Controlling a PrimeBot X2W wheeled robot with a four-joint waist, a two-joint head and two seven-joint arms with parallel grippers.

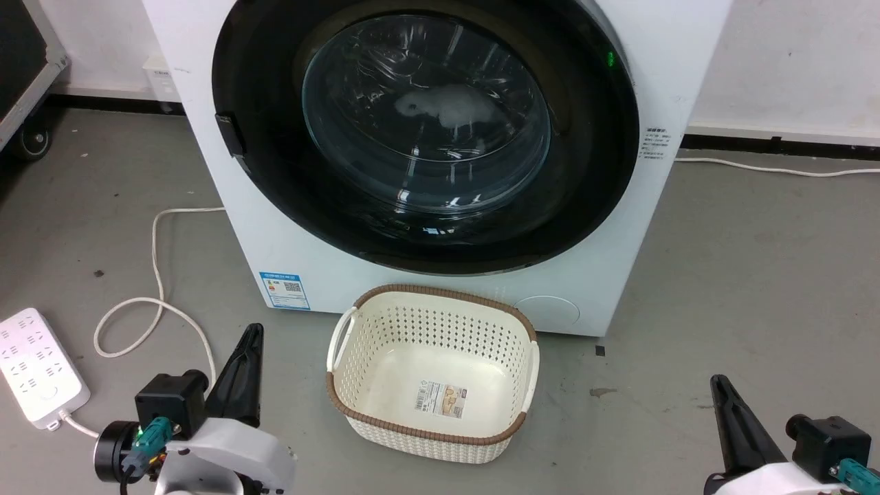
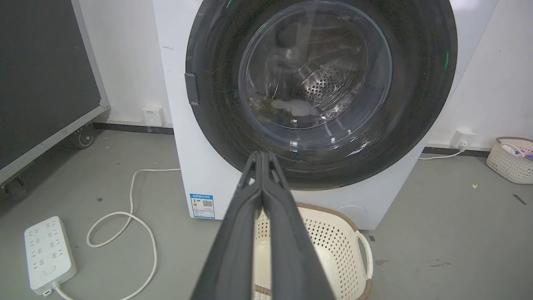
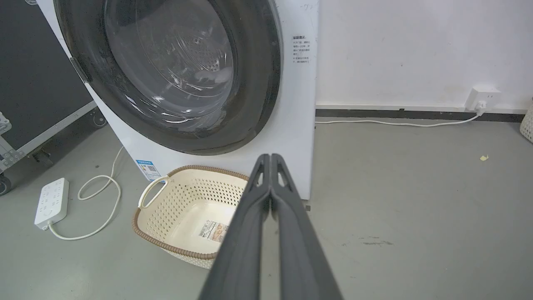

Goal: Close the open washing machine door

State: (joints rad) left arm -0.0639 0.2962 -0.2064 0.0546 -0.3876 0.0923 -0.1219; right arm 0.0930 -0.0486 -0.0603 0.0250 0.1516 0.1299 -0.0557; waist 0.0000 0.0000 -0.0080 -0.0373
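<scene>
The washing machine [image 1: 289,254] is a white front-loader filling the top of the head view. Its washing machine door [image 1: 426,137], round with a wide black rim and a bulging glass window, lies flat against the machine's front, and something pale shows through the glass. In the left wrist view the door [image 2: 316,75] faces me straight on; in the right wrist view the door [image 3: 170,71] is at the upper left. My left gripper [image 1: 254,330] is shut and empty at the lower left, well short of the machine. My right gripper [image 1: 718,380] is shut and empty at the lower right.
A cream perforated laundry basket [image 1: 440,292] stands on the floor right before the machine, between my arms. A white power strip [image 1: 38,364] and its looped cable [image 1: 155,275] lie at the left. A black wheeled case [image 2: 41,75] stands far left, and another basket [image 2: 510,160] far right.
</scene>
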